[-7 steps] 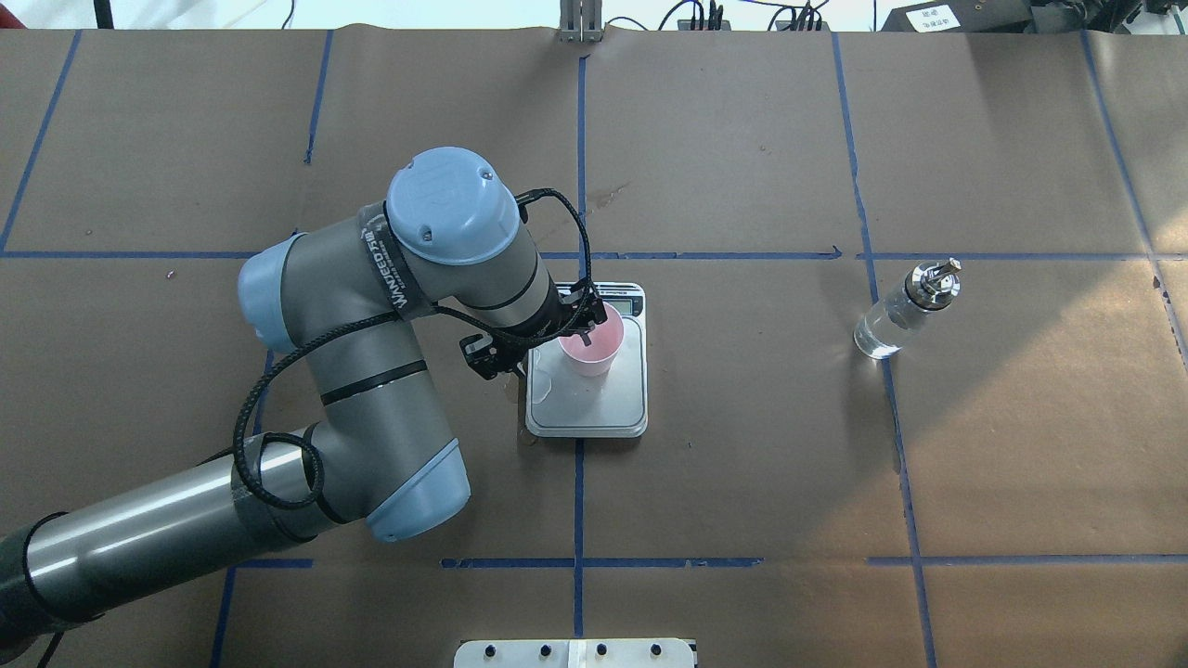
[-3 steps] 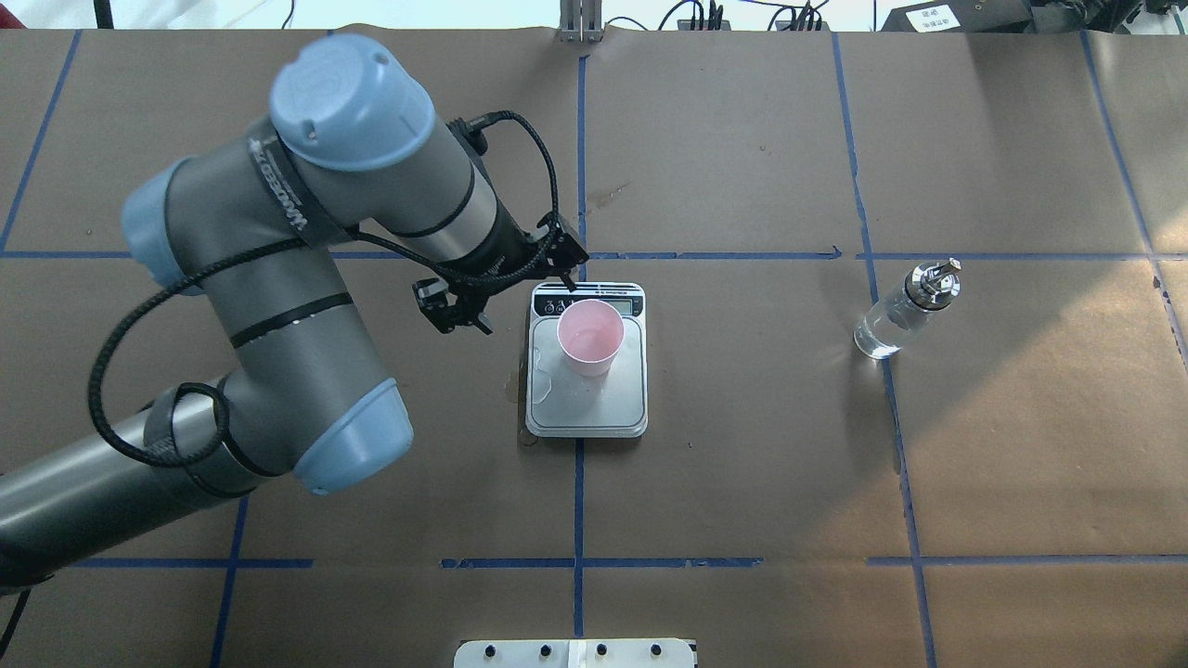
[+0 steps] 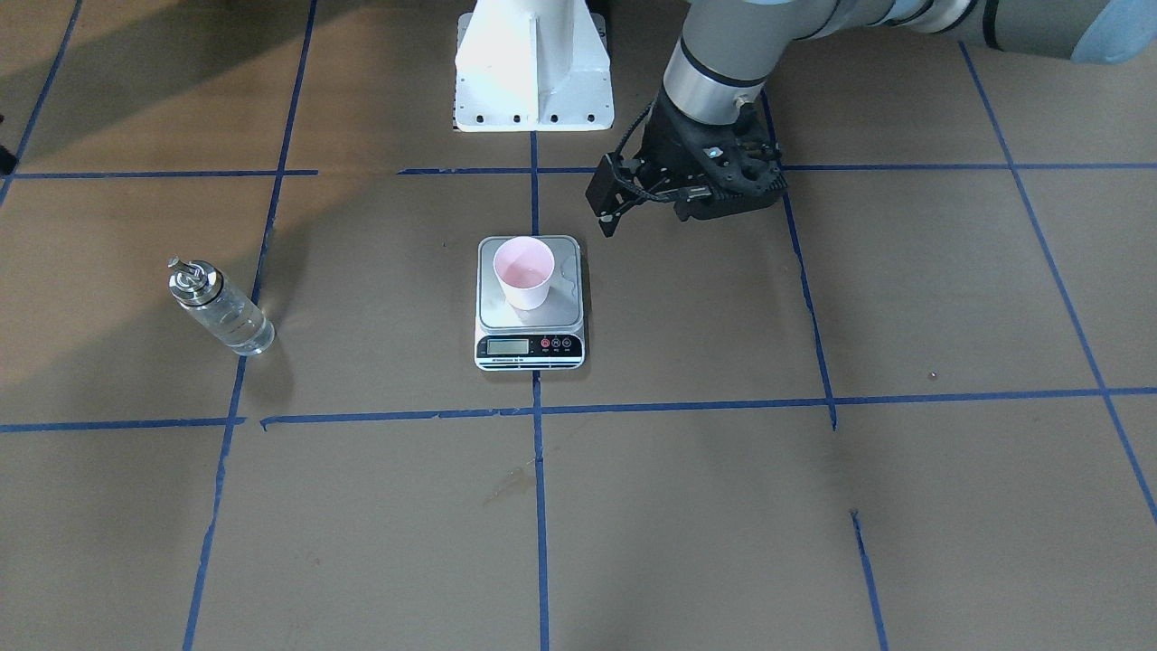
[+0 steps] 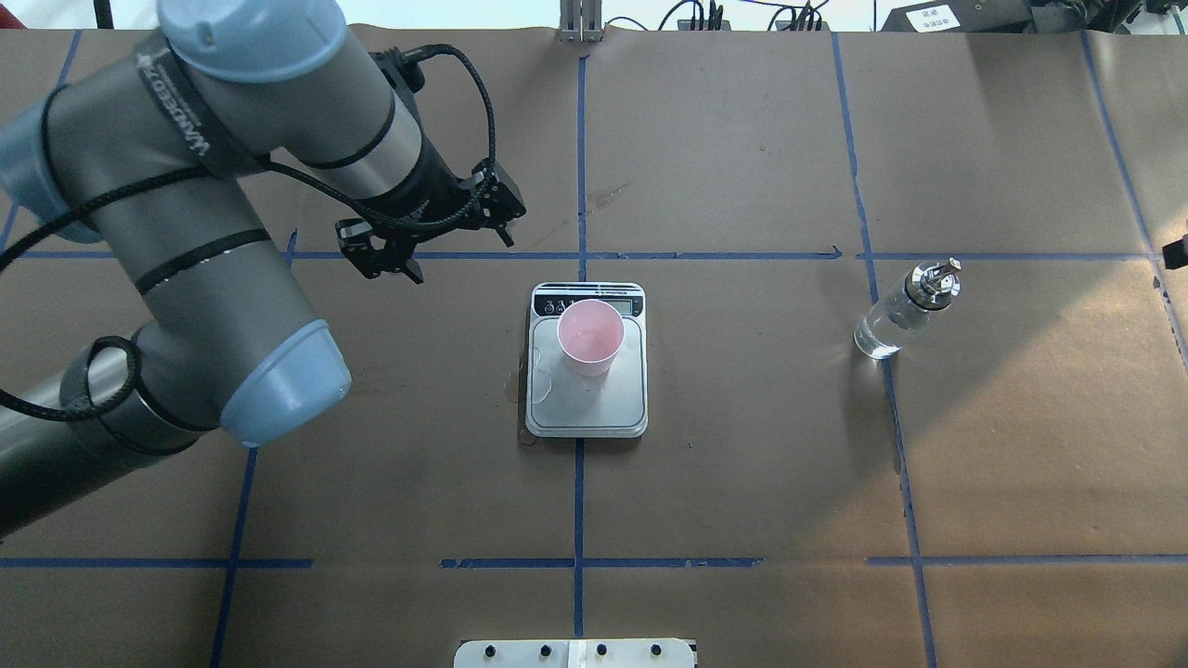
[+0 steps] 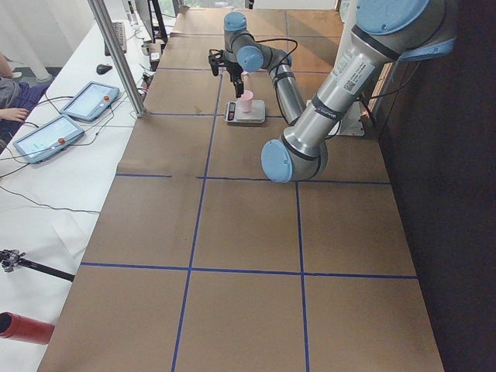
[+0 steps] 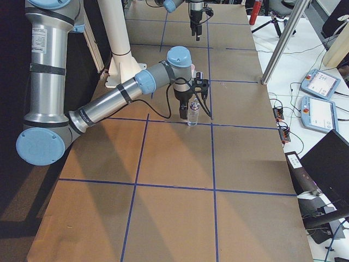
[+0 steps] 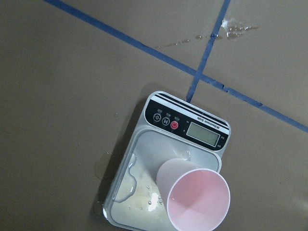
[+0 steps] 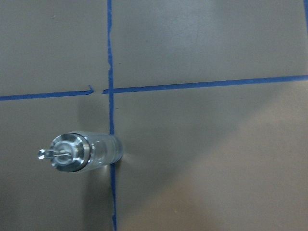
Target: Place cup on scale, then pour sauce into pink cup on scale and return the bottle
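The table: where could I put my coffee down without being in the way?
The wide brown stretch between the scale and the bottle is bare, as are the squares past the scale's display end. Crowded: left of the scale, where the left gripper hangs, and the scale itself, taken by the cup.

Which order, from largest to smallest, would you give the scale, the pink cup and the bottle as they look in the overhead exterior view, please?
1. The scale, clearly the largest.
2 and 3. The cup and the bottle look about alike. The bottle appears longer but thinner, the cup shorter but wider, so I would not rank them.
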`<action>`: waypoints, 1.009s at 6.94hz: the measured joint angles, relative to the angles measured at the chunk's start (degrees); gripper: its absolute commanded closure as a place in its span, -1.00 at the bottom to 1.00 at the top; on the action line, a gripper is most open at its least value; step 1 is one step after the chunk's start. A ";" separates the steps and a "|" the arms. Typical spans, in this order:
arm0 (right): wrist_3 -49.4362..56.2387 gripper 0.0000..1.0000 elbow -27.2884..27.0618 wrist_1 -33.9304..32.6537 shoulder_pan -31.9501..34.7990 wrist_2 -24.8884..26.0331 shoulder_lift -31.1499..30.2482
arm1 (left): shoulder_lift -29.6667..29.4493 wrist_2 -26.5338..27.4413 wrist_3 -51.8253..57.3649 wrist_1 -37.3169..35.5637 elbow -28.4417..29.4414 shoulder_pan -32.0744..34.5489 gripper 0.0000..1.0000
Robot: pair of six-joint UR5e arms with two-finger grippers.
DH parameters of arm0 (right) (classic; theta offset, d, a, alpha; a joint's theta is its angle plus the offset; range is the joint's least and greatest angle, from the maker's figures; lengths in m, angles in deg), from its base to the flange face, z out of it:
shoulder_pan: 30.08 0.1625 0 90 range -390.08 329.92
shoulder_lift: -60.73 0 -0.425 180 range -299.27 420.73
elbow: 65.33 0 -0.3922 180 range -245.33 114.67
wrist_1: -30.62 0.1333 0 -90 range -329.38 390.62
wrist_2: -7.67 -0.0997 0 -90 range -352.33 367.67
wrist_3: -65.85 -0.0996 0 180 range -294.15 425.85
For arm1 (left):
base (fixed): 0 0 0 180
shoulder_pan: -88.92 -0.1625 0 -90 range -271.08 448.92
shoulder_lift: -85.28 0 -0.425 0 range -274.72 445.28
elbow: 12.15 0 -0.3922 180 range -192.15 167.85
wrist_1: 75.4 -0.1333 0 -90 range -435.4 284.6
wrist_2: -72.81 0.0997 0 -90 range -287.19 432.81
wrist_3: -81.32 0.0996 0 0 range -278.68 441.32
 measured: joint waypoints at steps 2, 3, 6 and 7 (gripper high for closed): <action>-15.16 -1.00 -2.99 11.88 -10.44 8.72 -3.23 | 2.56 -0.32 5.57 -0.46 -1.60 4.22 -1.00; -21.61 -1.00 -3.23 19.55 -17.04 16.25 -6.26 | 3.75 -0.40 7.00 -0.51 -2.50 5.62 -1.00; -32.88 -1.00 -1.72 28.86 -37.43 44.05 -9.66 | 7.70 -0.44 11.39 -1.10 -5.16 8.23 -1.00; -34.27 -1.00 1.36 32.54 -42.46 52.78 -9.69 | 9.86 -0.38 15.56 -1.48 -5.90 9.72 -1.00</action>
